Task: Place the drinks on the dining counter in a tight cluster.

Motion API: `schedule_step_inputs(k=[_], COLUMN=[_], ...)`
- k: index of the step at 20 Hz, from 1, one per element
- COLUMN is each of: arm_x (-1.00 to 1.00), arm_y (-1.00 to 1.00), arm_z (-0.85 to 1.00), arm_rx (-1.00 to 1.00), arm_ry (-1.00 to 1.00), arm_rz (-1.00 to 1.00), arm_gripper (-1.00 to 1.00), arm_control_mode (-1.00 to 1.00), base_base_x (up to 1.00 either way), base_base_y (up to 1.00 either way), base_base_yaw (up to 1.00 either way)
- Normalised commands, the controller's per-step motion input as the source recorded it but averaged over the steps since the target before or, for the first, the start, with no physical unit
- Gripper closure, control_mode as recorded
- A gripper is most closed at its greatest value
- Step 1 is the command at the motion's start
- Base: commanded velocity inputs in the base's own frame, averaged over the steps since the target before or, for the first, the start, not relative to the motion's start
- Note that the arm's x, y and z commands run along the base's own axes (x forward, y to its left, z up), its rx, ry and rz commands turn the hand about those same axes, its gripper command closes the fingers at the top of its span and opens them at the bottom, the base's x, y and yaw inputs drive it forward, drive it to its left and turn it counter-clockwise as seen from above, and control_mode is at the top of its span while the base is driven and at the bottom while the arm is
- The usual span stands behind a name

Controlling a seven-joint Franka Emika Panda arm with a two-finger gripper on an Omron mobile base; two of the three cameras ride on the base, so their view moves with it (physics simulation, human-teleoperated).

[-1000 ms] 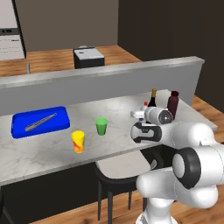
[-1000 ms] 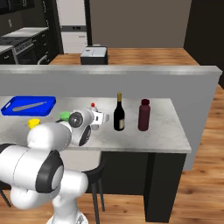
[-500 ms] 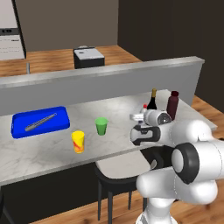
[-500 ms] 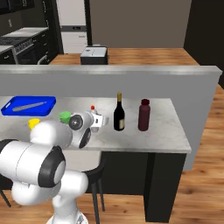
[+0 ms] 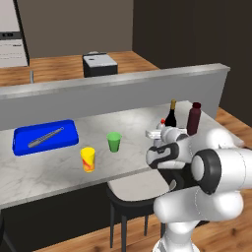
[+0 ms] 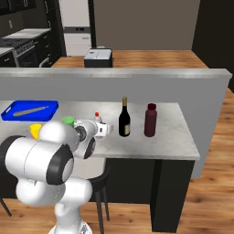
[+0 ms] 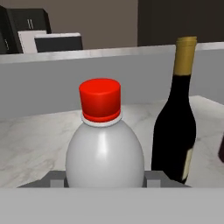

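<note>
I have the small pale bottle upright on the dining counter, my gripper closed around its belly, a finger on each side. The wine bottle stands near at its three o'clock, and the maroon bottle is beyond that.

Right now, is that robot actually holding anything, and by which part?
Yes. Its tool grips the small pale red-capped bottle around the lower body, one finger on each side, beside the wine bottle.

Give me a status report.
End effector shut on small pale bottle. Wine bottle close beside it on dining counter. One finger between them.
</note>
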Motion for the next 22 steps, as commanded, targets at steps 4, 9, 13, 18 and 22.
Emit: schedule_step_inputs(k=[4, 9, 13, 18, 22], arm_x=[0.15, 0.1, 0.11, 0.12, 0.25], arm_y=[0.0, 0.0, 0.0, 0.0, -0.03], arm_z=[0.0, 0.0, 0.0, 0.01, 0.01], arm_rx=[0.0, 0.0, 0.0, 0.0, 0.0], arm_ry=[-0.01, 0.0, 0.0, 0.0, 0.0], arm_rz=[-0.02, -0.01, 0.0, 0.0, 0.0], arm_gripper=[1.0, 1.0, 1.0, 1.0, 1.0], arm_control_mode=[-1.0, -1.0, -1.0, -1.0, -1.0], base_base_x=[0.0, 0.0, 0.0, 0.0, 0.0], base_base_y=[0.0, 0.0, 0.0, 0.0, 0.0], base_base_yaw=[0.0, 0.0, 0.0, 0.0, 0.0])
